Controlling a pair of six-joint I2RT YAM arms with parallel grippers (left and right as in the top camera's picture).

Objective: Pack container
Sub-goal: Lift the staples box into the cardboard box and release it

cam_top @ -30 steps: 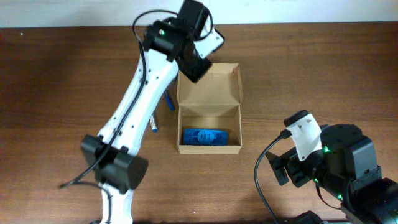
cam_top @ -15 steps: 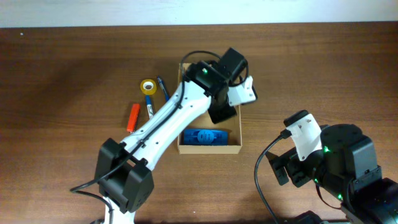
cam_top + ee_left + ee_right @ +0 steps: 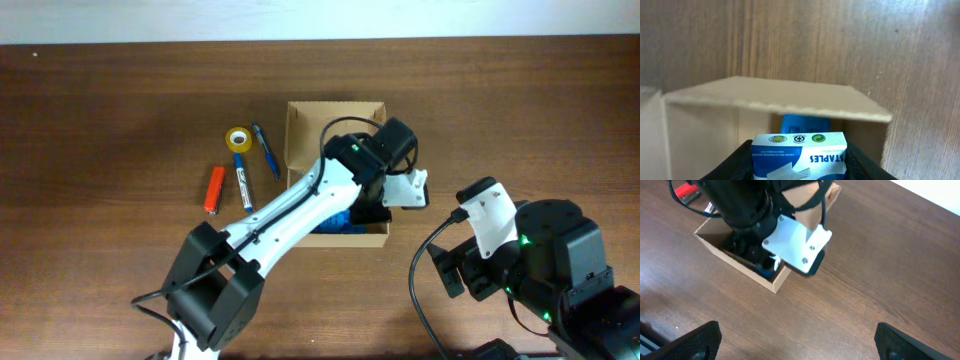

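Observation:
The container (image 3: 300, 120) is an open tan cardboard box at the table's middle; it also shows in the right wrist view (image 3: 777, 285). My left gripper (image 3: 799, 167) is shut on a blue-and-white staples box (image 3: 799, 150) and holds it over the container's inside. In the overhead view the left wrist (image 3: 385, 180) covers the container's front right part. A blue item (image 3: 805, 121) lies inside the container below. My right gripper (image 3: 800, 347) is open and empty over bare table to the right.
Left of the container lie a yellow tape roll (image 3: 238, 140), a blue pen (image 3: 265, 150), a marker (image 3: 243, 186) and a red item (image 3: 214, 188). The right arm (image 3: 530, 260) sits at the front right.
My left arm has swung from the container's back left corner across it to its front right part, with the staples box. The items at the left came into sight. The right arm has not moved.

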